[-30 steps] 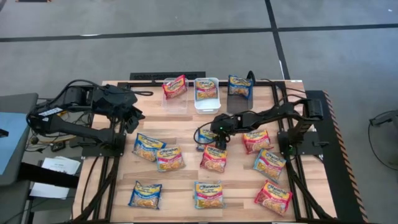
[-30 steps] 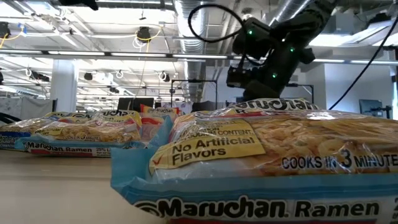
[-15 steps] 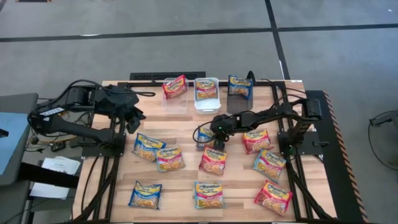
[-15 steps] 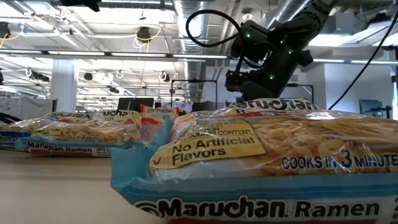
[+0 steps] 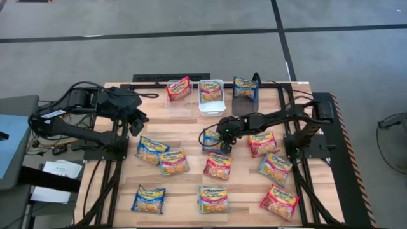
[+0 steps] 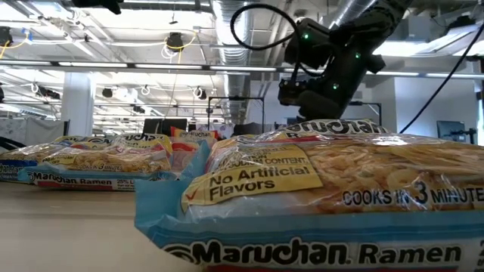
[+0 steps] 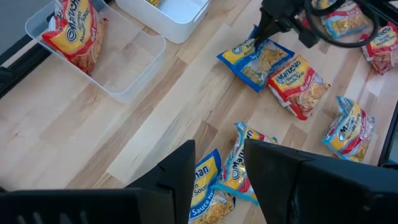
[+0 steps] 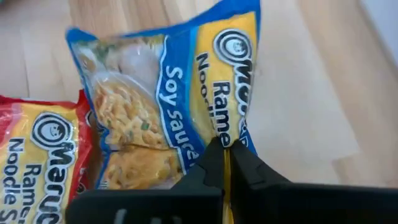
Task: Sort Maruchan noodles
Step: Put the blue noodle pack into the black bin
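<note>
High view shows the light wooden table (image 5: pixel 191 191) with glossy square Maruchan noodle packets scattered across its near half and three bins along the far edge. The right gripper (image 5: pixel 218 142) reaches toward the table's middle, and its fingers are pinched together on the edge of a blue and yellow soy sauce packet (image 5: pixel 211 139); the right wrist view shows the two dark fingers (image 8: pixel 214 163) pressed tight on the wrapper's edge (image 8: pixel 186 99), with a red packet (image 8: pixel 40 165) lying just beside it. From the left wrist view that same blue and yellow packet (image 7: pixel 260 59) lies on the wood touching a red and yellow packet (image 7: pixel 297 84), with the right arm's tip at its far corner. The left gripper (image 5: pixel 135 124) hangs above the table's left side, away from the packets, its fingers (image 7: pixel 180 177) partly apart and holding nothing. A clear plastic bin (image 5: pixel 181 105) at the far edge holds a red packet (image 5: pixel 179 88), a white rectangular bin (image 5: pixel 210 105) next to it holds a light blue and pink packet (image 5: pixel 210 91), and a dark bin (image 5: pixel 245 104) holds a blue and yellow packet (image 5: pixel 245 87). Low view is filled by a blue-edged packet (image 6: pixel 318 196) lying close to the camera, with the right arm (image 6: pixel 333 64) behind and above it.
</note>
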